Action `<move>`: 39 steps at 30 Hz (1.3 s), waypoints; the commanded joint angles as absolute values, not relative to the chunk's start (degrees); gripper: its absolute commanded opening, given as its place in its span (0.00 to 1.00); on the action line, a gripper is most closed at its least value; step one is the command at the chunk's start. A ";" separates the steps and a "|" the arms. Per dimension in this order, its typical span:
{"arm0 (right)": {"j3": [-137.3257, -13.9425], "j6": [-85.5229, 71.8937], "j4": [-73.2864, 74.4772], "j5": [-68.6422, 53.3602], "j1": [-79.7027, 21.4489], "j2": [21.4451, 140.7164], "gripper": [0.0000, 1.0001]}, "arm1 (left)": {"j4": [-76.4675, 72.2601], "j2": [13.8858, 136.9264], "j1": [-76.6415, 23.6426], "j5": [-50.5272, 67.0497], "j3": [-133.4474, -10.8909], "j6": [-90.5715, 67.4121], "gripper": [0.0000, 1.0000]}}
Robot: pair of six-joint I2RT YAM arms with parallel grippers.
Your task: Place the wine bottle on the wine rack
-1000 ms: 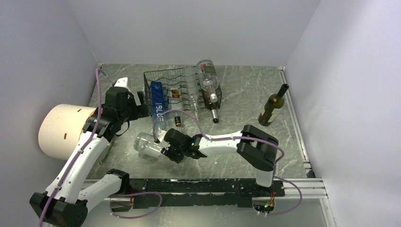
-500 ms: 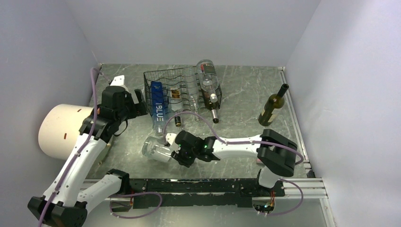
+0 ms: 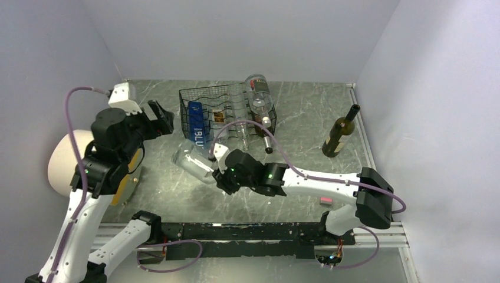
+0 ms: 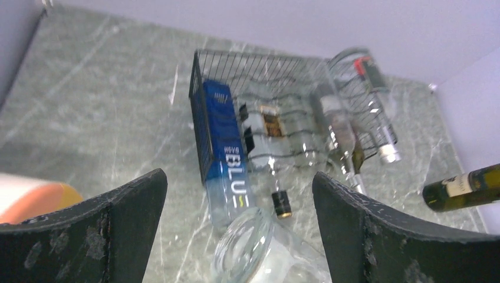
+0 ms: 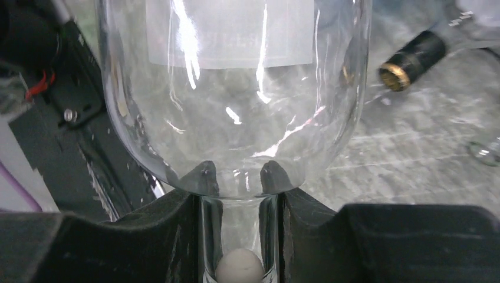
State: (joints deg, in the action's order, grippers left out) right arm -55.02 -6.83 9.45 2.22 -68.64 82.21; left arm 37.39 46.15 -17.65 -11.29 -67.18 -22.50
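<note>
Near the middle of the table, your right gripper (image 3: 217, 172) is clenched on the neck of the clear glass wine bottle (image 3: 190, 160), which lies tilted just in front of the rack's left end with its base pointing left. Keep that clamp firm while you swing the base toward the rack. Farther left, your left gripper (image 3: 163, 116) hangs released and empty, ready to steady the body. Beyond, the black wire-mesh wine rack (image 3: 230, 106) already holds a blue bottle (image 3: 197, 127) at its left end, so choose a free trough and slide in slowly, base first.

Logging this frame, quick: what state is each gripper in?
Left gripper: open, holding nothing.
Right gripper: shut on the clear bottle, at its neck.
</note>
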 commanded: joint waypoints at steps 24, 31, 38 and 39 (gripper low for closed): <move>-99.45 -30.29 20.26 24.11 -54.99 105.62 0.00 | 22.82 41.66 -17.14 -7.69 -55.19 -25.85 0.97; -103.37 -32.88 21.58 25.08 -53.62 110.80 0.00 | 22.94 42.39 -17.14 -9.44 -54.72 -23.98 0.97; -105.32 -33.14 22.53 27.05 -52.58 114.87 0.00 | 22.63 42.31 -17.13 -10.66 -52.92 -23.57 0.97; -105.53 -33.03 22.39 27.19 -52.44 115.14 0.00 | 22.74 42.48 -17.14 -10.56 -52.91 -23.51 0.97</move>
State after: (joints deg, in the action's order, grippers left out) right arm -100.62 -32.32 31.29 21.65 -53.25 116.07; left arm 24.64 42.48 -17.65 -9.45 -53.69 -24.38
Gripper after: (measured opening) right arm 0.392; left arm 0.968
